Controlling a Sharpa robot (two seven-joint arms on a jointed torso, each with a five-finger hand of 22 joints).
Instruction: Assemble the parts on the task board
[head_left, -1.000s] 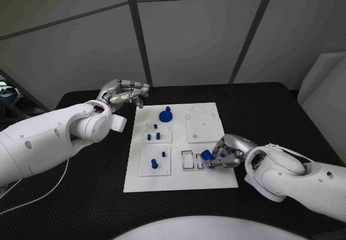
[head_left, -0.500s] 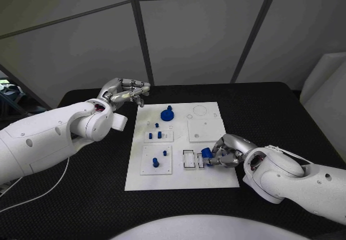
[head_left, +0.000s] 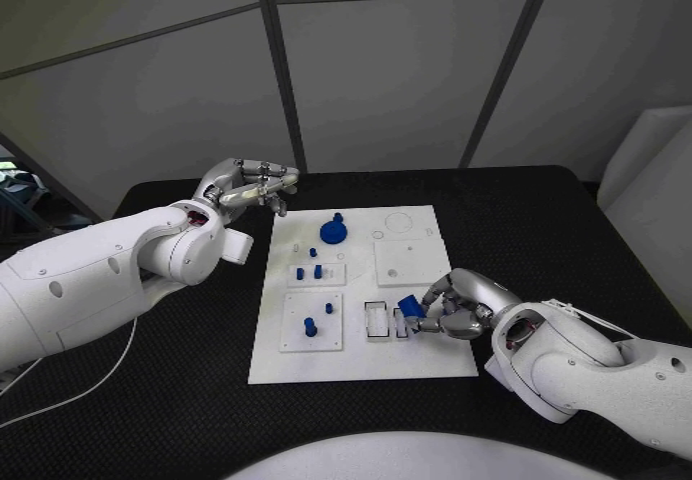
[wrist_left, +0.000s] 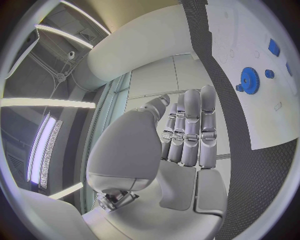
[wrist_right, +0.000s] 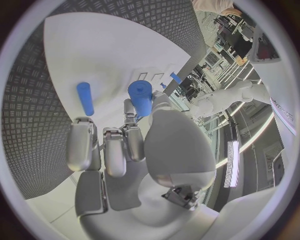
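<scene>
The white task board (head_left: 418, 360) lies mid-table. My right hand (head_left: 456, 306) is at the board's right edge and pinches a blue cylinder part (head_left: 410, 305) beside the black-outlined slots (head_left: 378, 320). In the right wrist view that hand (wrist_right: 125, 145) has the cylinder (wrist_right: 141, 97) between thumb and fingers, and a blue peg (wrist_right: 85, 98) lies flat on the board close by. My left hand (head_left: 250, 185) hangs above the table off the board's far left corner, with nothing in its fingers (wrist_left: 190, 127). A blue gear (head_left: 332, 232) (wrist_left: 250, 78) sits at the far end of the board.
Small blue pegs stand in the left-hand plates: a pair (head_left: 307, 271) in the middle plate, two (head_left: 309, 325) in the near plate. A blank square plate (head_left: 404, 262) lies right of centre. Black table (head_left: 562, 230) surrounds the board.
My right hand has shifted slightly away from the board's near edge, carrying the blue cylinder. The left hand has stayed where it was.
</scene>
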